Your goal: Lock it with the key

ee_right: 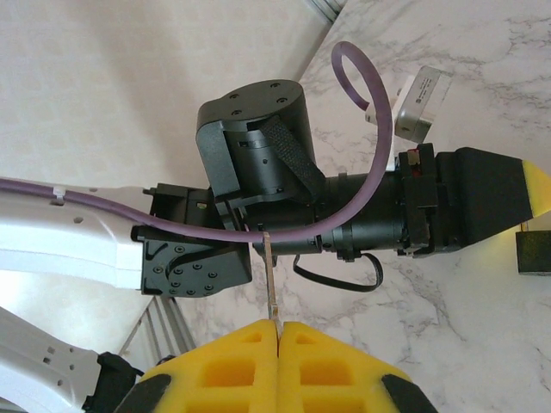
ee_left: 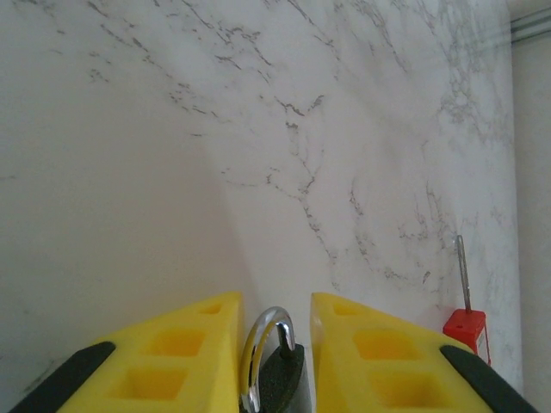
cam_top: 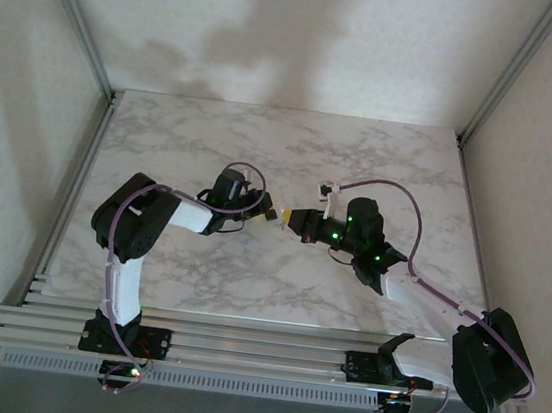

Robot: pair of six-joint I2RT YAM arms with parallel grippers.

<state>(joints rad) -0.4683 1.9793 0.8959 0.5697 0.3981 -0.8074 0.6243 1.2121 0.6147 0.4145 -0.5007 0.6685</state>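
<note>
One padlock (ee_left: 274, 366), seemingly one key (ee_right: 271, 280).

- Top view: light is even and diffuse. Broad, soft-edged shadows lie on the back wall (cam_top: 277, 35) at upper centre.
- Left wrist view: the table (ee_left: 362, 129) is bright and its veining sharp. A faint shadow dims the lower left.
- Right wrist view: the pale surface at upper left is nearly washed out. The key (ee_right: 271, 284) reads thin but sharp.

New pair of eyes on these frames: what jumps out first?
The right claw is well above the left one over the marble table. A padlock with a silver shackle sits between the left claw's parted yellow fingers. The right claw is clamped on a thin key, its blade sticking straight out of the tips.
</note>
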